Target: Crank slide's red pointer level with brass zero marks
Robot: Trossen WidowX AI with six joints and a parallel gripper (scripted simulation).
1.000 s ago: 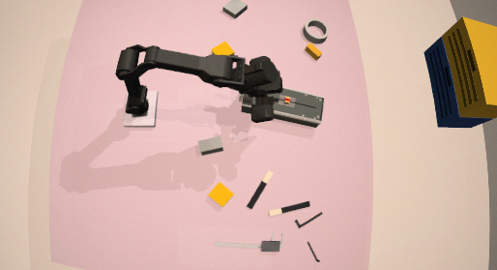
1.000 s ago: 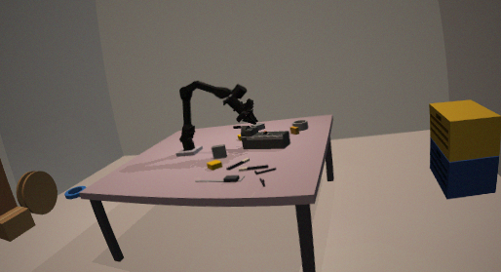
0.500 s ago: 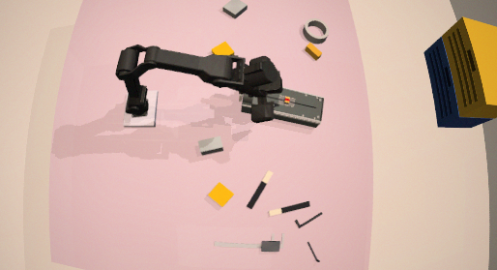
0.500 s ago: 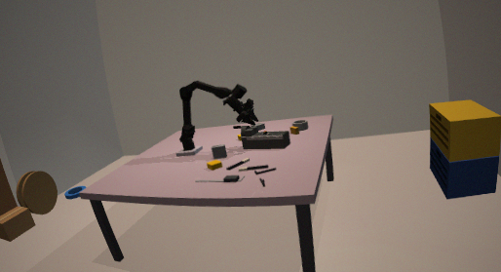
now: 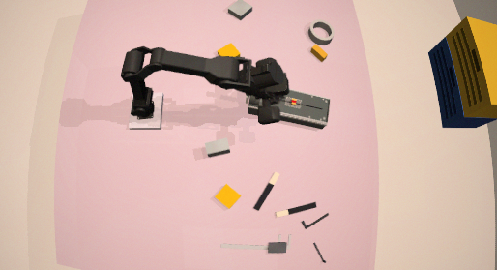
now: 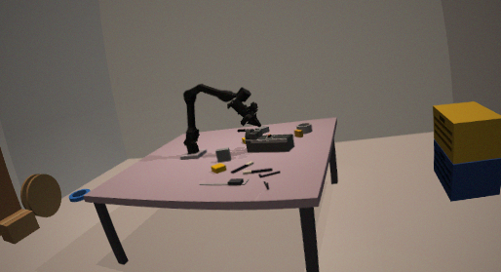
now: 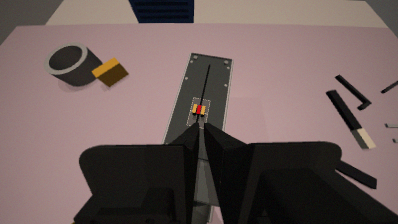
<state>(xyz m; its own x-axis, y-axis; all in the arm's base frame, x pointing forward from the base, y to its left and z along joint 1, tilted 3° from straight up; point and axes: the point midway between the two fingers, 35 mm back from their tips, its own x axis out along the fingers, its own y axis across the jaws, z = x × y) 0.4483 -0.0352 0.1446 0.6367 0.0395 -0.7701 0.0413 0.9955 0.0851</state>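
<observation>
The machine [image 5: 309, 116] [image 6: 273, 144] [image 7: 216, 75] is a long dark grey box with a slot along its top. Its red pointer [image 5: 293, 102] [image 7: 199, 110] sits between the two brass marks and looks about level with them; the view is too small to show an exact match. My gripper [image 6: 259, 125] [image 7: 201, 127] is shut, its tips almost together with nothing seen between them. It is above the machine's near end, and in the top view the arm covers that end. The crank and its handle cannot be clearly made out; the fingers and arm hide that area.
A grey ring [image 5: 321, 33] [image 7: 68, 59] and an orange block [image 5: 319, 52] [image 7: 110, 72] lie beyond the machine's far side. A grey block [image 5: 218, 147], a yellow block [image 5: 227, 196], two markers [image 5: 264, 196] [image 5: 301, 208] and small tools lie on the other side.
</observation>
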